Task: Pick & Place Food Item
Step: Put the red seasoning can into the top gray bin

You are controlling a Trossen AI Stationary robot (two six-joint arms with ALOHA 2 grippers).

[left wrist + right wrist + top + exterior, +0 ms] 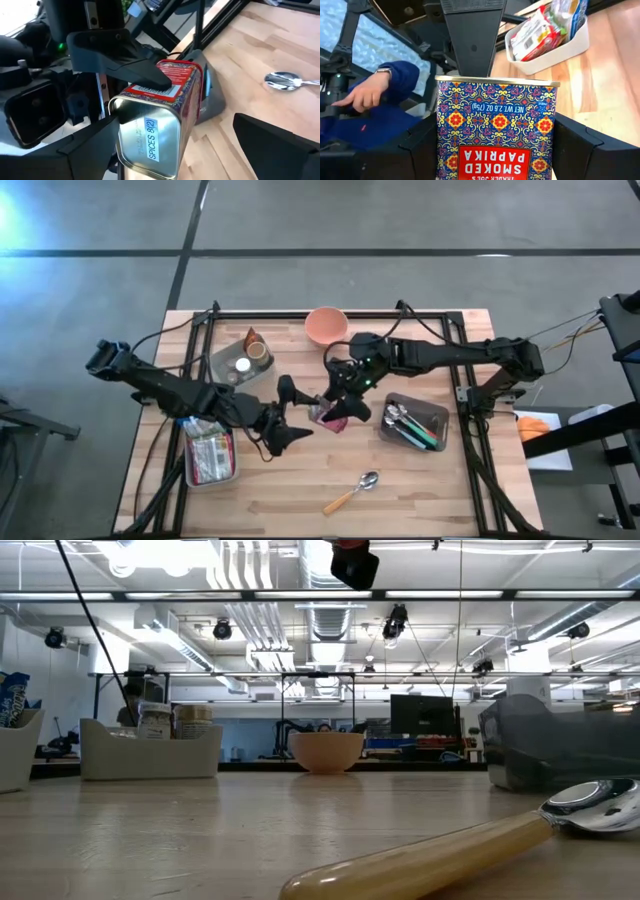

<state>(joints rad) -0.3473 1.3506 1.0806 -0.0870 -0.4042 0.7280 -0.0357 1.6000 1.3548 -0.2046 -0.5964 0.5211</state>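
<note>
Sitting clamped in right gripper [334,412]: paprika tin [495,130] (left gripper [285,412] spread alongside).

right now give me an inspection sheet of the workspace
surface: wooden table, bare wood at the near edge.
job's things: smoked paprika tin held above the table centre; peach bowl at the far edge.
clutter: spoon; cutlery tray; packet bin; jar bin.
grippers: right claw shut on the tin; left claw open beside it.
cables: wires trail off the right arm.
surroundings: a person's hand and blue sleeve beyond the table.
</note>
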